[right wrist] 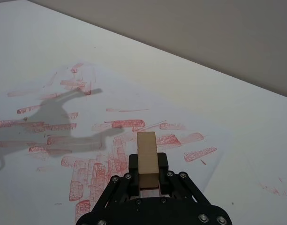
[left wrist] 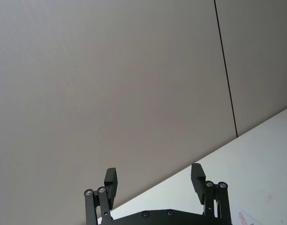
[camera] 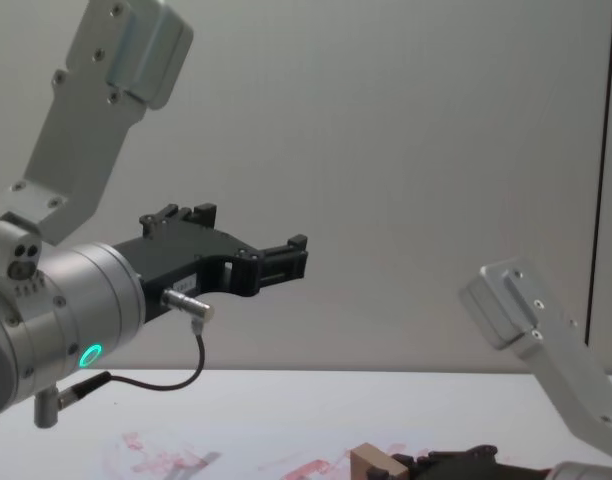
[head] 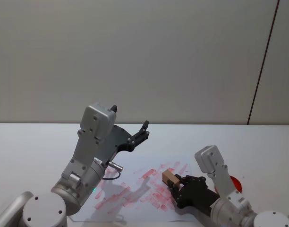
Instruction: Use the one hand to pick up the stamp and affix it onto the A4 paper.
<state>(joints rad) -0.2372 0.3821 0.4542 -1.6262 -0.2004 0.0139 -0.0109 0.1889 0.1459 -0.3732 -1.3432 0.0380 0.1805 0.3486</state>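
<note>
On the left we see the left gripper [head: 140, 134] high above the table [head: 36, 142], its fingers spread wide and holding nothing. Below it lies the paper [head: 135, 191], smeared with red prints. Toward the right, the right gripper [head: 174, 182] clamps the stamp [head: 169, 177] over the paper's right part; we cannot tell whether it touches.

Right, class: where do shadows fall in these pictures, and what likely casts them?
Right wrist view: a dark arm-shaped shadow crosses the paper near the stamp, likely cast by the left gripper. Head view: fainter grey shadows on the paper under that raised gripper.
</note>
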